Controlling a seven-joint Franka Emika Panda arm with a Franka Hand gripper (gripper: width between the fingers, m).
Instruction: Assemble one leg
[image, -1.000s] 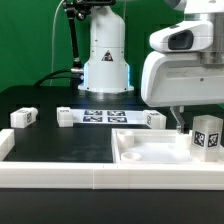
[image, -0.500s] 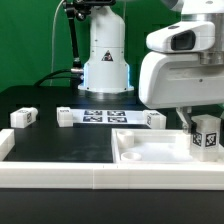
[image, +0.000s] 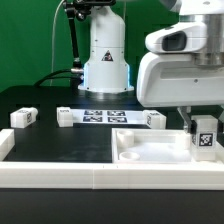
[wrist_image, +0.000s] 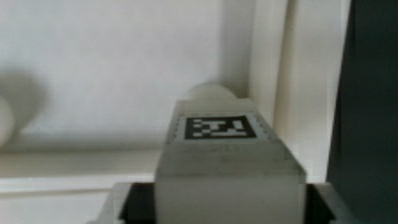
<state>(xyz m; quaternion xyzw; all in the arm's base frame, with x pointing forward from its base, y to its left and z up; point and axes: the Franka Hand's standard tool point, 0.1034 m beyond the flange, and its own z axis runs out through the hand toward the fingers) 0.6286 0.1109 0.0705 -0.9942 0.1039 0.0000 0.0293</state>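
Observation:
A white leg (image: 204, 138) with a square tag on its face is held upright at the exterior view's right, over the near right corner of the large white board with raised rim (image: 150, 152). My gripper (image: 201, 124) is shut on this leg from above. In the wrist view the leg (wrist_image: 224, 150) fills the middle, its tag facing the camera, with the dark fingers (wrist_image: 132, 204) pressed on both sides and the board (wrist_image: 107, 90) below. I cannot tell whether the leg touches the board.
Another white tagged leg (image: 24, 117) lies at the exterior view's left. The marker board (image: 100, 116) lies at the back with small tagged blocks at its ends (image: 64, 116) (image: 154, 118). A white rail (image: 60, 180) runs along the front. The robot base (image: 106, 60) stands behind.
The gripper has closed on the leg and moved slightly toward the exterior view's left.

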